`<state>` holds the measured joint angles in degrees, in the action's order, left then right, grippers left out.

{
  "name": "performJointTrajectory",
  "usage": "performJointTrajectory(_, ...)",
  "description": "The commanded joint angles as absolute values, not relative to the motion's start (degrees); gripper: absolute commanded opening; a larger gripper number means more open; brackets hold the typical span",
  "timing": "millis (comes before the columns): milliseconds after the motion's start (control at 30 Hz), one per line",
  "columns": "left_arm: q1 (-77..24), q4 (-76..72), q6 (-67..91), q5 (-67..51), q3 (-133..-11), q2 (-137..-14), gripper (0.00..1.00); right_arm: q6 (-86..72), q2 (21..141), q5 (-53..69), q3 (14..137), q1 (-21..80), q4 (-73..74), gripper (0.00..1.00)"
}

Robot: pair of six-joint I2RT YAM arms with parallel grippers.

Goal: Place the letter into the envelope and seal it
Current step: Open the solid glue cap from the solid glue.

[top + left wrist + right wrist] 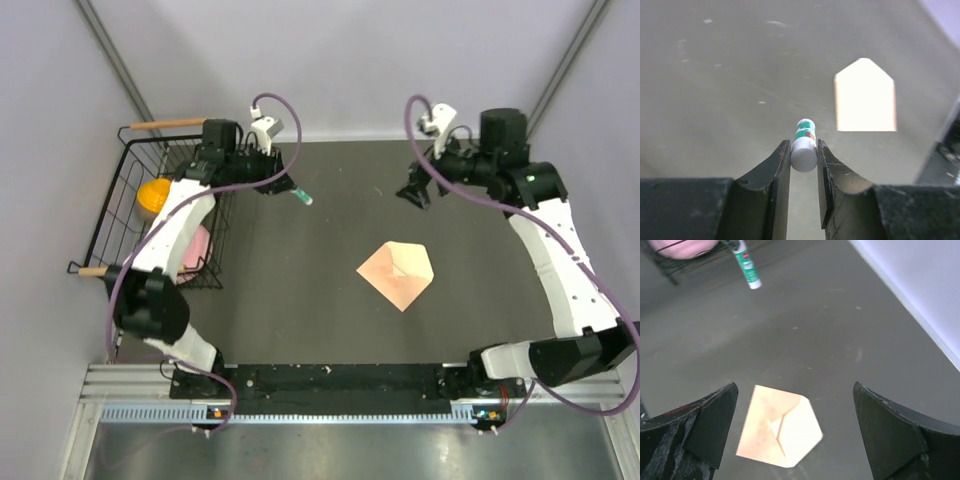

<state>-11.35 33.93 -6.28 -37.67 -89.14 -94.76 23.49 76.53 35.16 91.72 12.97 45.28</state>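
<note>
Envelope [398,273] flat, left pincer [804,154] half-hiding glue stick [805,131]

1. The top view is bright and even; light falls from above; shadows are soft
2. In the left wrist view the envelope [865,95] glows almost white; its folds are washed out
3. In the right wrist view the basket [670,262] in the corner is blurry

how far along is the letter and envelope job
No loose letter is in view, so it may already be inside the envelope, unconfirmed. In hand: the left gripper is shut on the glue stick. Left: glue and close the open flap; the right gripper hangs open, empty.
</note>
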Motion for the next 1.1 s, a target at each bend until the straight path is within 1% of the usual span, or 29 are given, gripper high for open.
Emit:
performJointTrajectory(0, -12.57, 27.26, 5.78, -53.51, -82.63, -85.97, 0.00, 26.72, 77.26, 32.08, 92.55, 21.96, 49.92, 0.99)
performJointTrajectory(167, -15.29, 21.28, 15.27, -59.58, -77.87, -80.52, 0.00, 27.25, 77.34, 29.27, 90.36, 31.53, 46.77, 0.99)
performJointTrajectory(367, -18.98, 17.84, 21.35, -60.82, -74.62, -77.79, 0.00, 27.07, 78.83, 27.78, 89.82, 38.58, 44.21, 0.95)
performJointTrajectory(500, -20.30, 14.69, 24.25, -60.90, -72.43, -76.64, 0.00, 25.06, 80.85, 28.92, 89.21, 40.87, 43.68, 0.84)
performJointTrajectory(667, -20.48, 12.40, 27.07, -61.26, -72.07, -76.64, 0.00, 24.26, 82.18, 29.53, 88.42, 41.75, 42.80, 0.73)
performJointTrajectory(700, -20.48, 12.22, 27.42, -61.26, -71.98, -76.64, 0.00, 24.26, 82.44, 29.53, 88.33, 41.92, 42.80, 0.68)
performJointTrajectory(767, -20.48, 11.69, 27.95, -61.35, -71.98, -76.55, 0.00, 24.26, 82.79, 29.71, 87.98, 42.45, 42.71, 0.65)
performJointTrajectory(867, -20.74, 11.34, 28.56, -61.61, -71.72, -76.64, 0.00, 24.26, 83.14, 29.79, 87.54, 42.80, 42.37, 0.55)
performJointTrajectory(900, -20.92, 11.34, 28.65, -61.52, -71.54, -76.64, 0.00, 24.26, 83.23, 29.88, 87.54, 42.72, 42.19, 0.51)
performJointTrajectory(967, -21.09, 11.34, 28.92, -61.35, -71.11, -76.38, 0.00, 24.17, 83.41, 30.06, 87.54, 42.89, 41.84, 0.46)
performJointTrajectory(1067, -21.45, 11.34, 29.18, -61.17, -70.40, -76.11, 0.00, 24.52, 83.50, 30.15, 87.54, 42.89, 41.48, 0.30)
